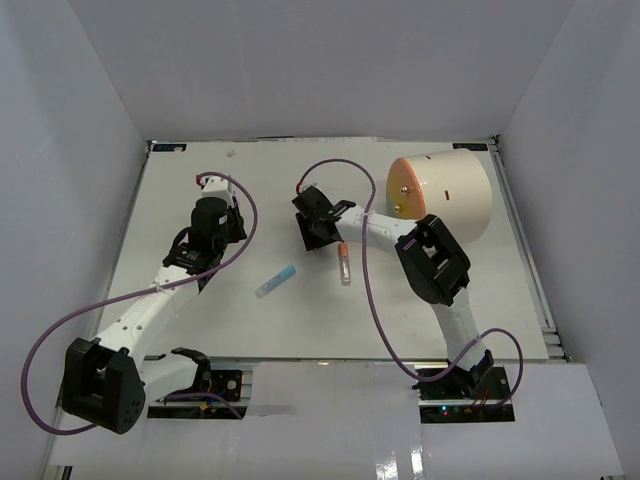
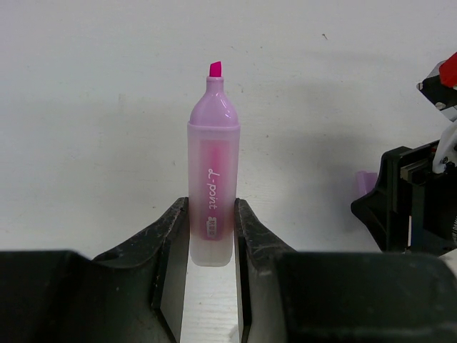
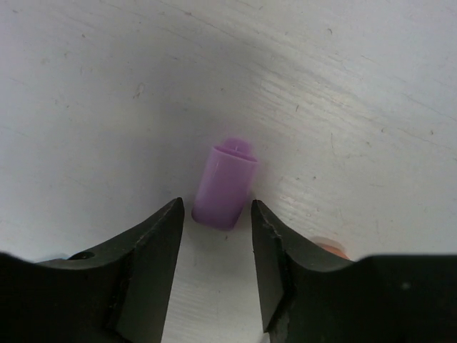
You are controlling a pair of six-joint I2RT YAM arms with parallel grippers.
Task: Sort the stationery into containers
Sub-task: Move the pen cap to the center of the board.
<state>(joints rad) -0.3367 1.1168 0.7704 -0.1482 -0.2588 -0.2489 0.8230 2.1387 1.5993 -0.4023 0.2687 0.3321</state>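
Left wrist view gives us the left tool [image 2: 212, 214] clamped on the tail end of a pink highlighter [image 2: 213, 179]. Its body sticks out ahead of the jaws and its chisel tip is bare. Next along, on the top view, a blue pen [image 1: 276, 281] lies loose on the bench [image 1: 300, 330] between the two arms. In the right wrist view the right tool [image 3: 218, 211] is low over a small purple cap [image 3: 225, 182]. Its jaws stand apart on either side of the cap's near end, and we see no firm pinch yet. An orange marker [image 1: 345, 266] lies just beside that tool, and the cream drum [image 1: 450, 195] sits on its side in the far right corner. We judge the step in hand to be recapping: the cap must be taken up before the highlighter can be stowed. The next move calls for a square closing on so short a cap, which may roll or squirt free, and then a careful lining-up with the tip. The two tools are near each other, so the space between them is tight. Bare bench lies toward the near edge, and the enclosure walls [image 1: 80, 150] hem in the left, far and right sides.
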